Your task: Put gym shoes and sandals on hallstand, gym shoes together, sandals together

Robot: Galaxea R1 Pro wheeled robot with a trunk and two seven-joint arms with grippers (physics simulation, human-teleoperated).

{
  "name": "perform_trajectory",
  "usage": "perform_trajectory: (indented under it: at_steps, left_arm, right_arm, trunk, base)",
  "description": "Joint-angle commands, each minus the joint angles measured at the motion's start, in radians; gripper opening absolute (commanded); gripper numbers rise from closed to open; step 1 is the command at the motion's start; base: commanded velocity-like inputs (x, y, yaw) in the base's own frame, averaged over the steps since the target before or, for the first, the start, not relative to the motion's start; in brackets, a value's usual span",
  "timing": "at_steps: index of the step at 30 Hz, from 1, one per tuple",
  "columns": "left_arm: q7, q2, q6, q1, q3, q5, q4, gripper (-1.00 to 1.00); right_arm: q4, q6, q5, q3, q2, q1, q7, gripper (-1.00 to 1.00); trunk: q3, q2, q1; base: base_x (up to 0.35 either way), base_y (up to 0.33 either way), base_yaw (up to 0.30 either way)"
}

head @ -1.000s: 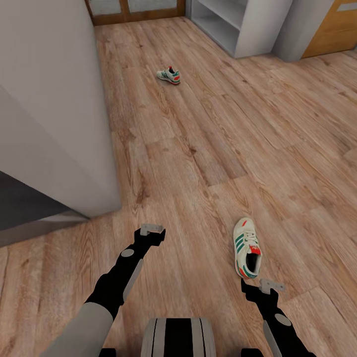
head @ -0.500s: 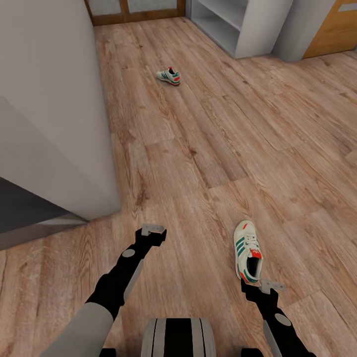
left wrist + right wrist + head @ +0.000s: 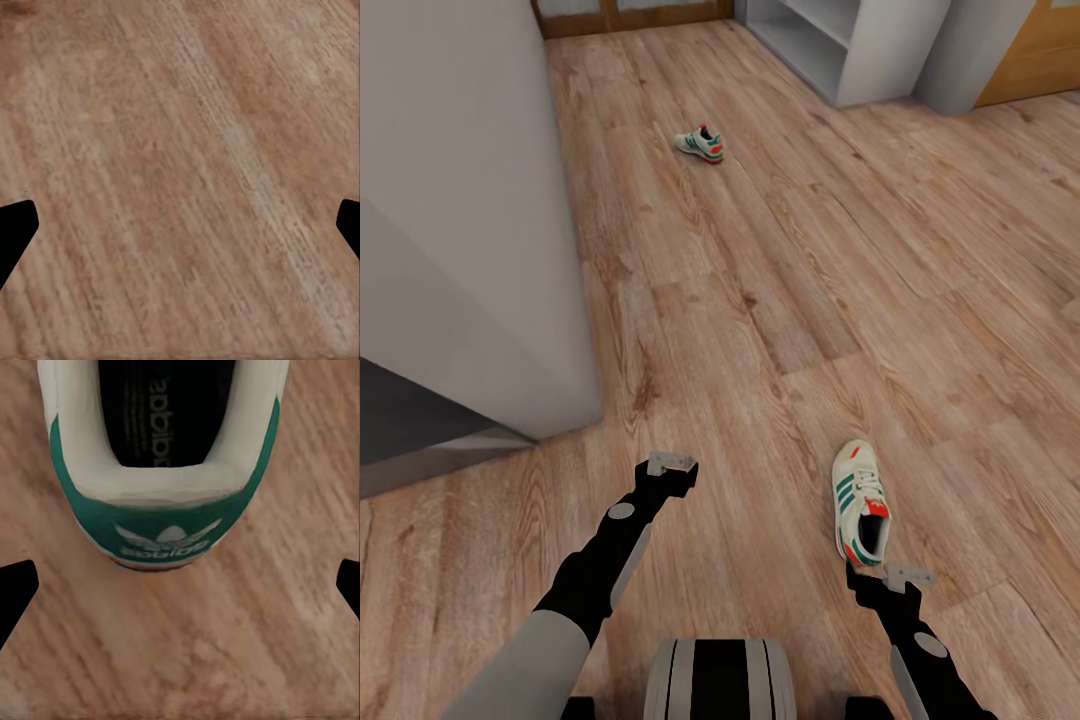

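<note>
View has tipped slightly since a second ago, camera motion, not the shoes; the arms have barely moved. Near gym shoe (image 3: 861, 500) lies on the corridor floor (image 3: 760, 300), heel just ahead of the right gripper (image 3: 897, 577), whose jaws stand apart, empty. Left gripper (image 3: 669, 463) also apart over bare planks. Far gym shoe (image 3: 700, 144) lies well up the corridor. Judgement: pre-grasp lineup, nothing lifted yet.

One off-white gym shoe (image 3: 860, 502) with green stripes lies upright on the wood-plank corridor floor (image 3: 760, 300), toe pointing away, its green heel patch (image 3: 166, 534) facing the robot. The second gym shoe (image 3: 700, 144) lies well apart, farther down the corridor.
</note>
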Motion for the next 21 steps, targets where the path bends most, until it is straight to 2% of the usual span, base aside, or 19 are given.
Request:
perform_trajectory:
  at_steps: [1, 7, 21]
  left_arm:
    - [-0.001, 0.000, 0.006, 0.000, 0.000, 0.001, -0.002, 1.00]
    - [-0.001, 0.000, 0.006, 0.000, 0.000, 0.000, -0.002, 1.00]
    - [-0.001, 0.000, 0.004, 0.000, 0.000, 0.000, -0.002, 1.00]
  right_arm:
    - [0.000, -0.002, 0.000, -0.001, 0.000, 0.000, -0.001, 1.00]
    - [0.000, -0.002, 0.000, -0.001, 0.000, 0.000, 0.000, 1.00]
    - [0.000, -0.002, 0.000, -0.001, 0.000, 0.000, 0.000, 1.00]
  trunk:
    - [-0.006, 0.000, 0.000]
    - [-0.034, -0.002, 0.003]
    - [-0.035, -0.002, 0.003]
  base:
    - [0.000, 0.000, 0.000]
    - [0.000, 0.000, 0.000]
    - [0.000, 0.000, 0.000]
